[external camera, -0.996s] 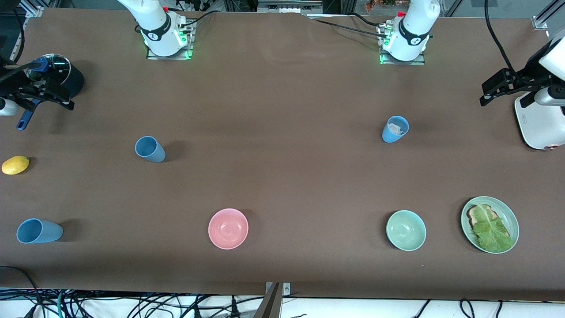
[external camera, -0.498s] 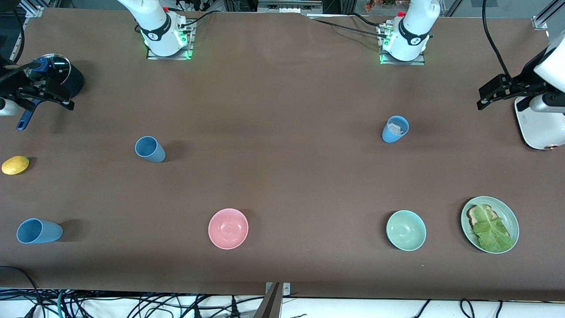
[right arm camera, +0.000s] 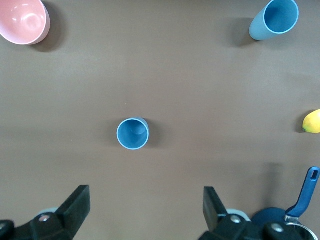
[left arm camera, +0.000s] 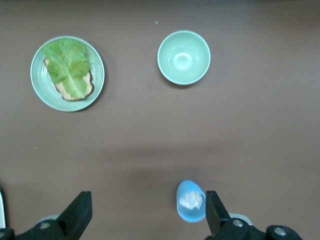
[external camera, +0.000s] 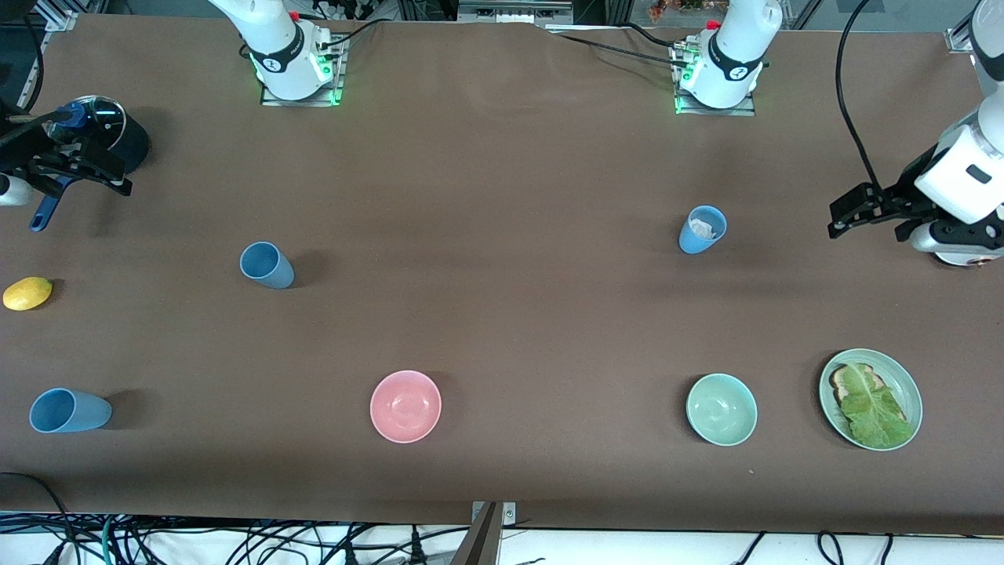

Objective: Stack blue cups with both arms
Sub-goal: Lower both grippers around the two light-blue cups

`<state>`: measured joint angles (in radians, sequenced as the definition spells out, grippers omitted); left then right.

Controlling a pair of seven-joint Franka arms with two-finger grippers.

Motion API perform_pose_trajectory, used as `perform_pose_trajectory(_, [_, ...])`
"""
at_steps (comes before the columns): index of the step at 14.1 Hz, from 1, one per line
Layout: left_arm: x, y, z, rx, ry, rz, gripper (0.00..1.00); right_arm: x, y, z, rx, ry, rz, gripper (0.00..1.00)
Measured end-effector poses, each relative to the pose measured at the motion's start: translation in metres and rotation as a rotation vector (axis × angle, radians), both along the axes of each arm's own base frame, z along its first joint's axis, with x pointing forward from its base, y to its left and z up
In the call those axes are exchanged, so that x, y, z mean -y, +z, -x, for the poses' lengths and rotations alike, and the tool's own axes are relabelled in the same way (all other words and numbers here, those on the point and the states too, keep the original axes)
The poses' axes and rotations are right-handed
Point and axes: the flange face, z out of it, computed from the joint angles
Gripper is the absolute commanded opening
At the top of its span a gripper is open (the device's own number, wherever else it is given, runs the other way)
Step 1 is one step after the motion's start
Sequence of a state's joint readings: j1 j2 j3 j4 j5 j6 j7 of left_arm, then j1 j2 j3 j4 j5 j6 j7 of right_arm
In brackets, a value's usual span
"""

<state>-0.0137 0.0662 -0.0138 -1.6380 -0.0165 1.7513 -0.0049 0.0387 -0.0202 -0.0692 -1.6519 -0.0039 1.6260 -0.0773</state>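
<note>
Three light-blue cups stand on the brown table. One cup (external camera: 702, 229) toward the left arm's end holds a white crumpled wad (left arm camera: 190, 201). A second cup (external camera: 267, 264) (right arm camera: 132, 134) sits toward the right arm's end, and a third cup (external camera: 69, 410) (right arm camera: 275, 20) is nearer the front camera by the table's end. My left gripper (external camera: 841, 220) (left arm camera: 147, 215) hangs open and empty over the table beside the wad cup. My right gripper (external camera: 118, 174) (right arm camera: 145, 205) hovers open and empty beside the saucepan, apart from the second cup.
A dark-blue lidded saucepan (external camera: 118, 133) and a lemon (external camera: 27, 293) lie at the right arm's end. A pink bowl (external camera: 405, 406), a green bowl (external camera: 722, 409) and a green plate (external camera: 910, 388) with lettuce on toast line the table's near side.
The left arm has swung its gripper down and toward the cup with the wad. The right arm and all cups have stayed put.
</note>
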Motion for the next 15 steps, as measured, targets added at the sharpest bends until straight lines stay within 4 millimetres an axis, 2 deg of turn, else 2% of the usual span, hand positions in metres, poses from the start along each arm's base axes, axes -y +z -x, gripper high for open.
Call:
perform_pose_trajectory(2, [0.000,-0.019,-0.014,0.012,0.002,0.001,1.00,0.000,0.000,0.000,0.000,0.000,0.000,1.00])
perform_pose_trajectory(6, [-0.004,-0.074,-0.045,0.010,0.010,0.001,1.00,0.000,0.000,0.000,0.000,0.000,0.000,1.00])
perform_pose_trajectory(9, [-0.006,-0.114,-0.060,0.010,0.014,0.002,1.00,0.000,-0.002,-0.001,-0.004,0.000,0.000,1.00])
perform_pose_trajectory(12, [-0.006,-0.163,-0.056,0.022,0.016,0.001,1.00,0.000,-0.010,-0.006,-0.008,0.000,0.001,1.00])
perform_pose_trajectory(15, [-0.006,-0.215,-0.037,0.028,0.018,0.000,1.00,-0.001,-0.039,-0.019,-0.051,0.002,0.003,1.00])
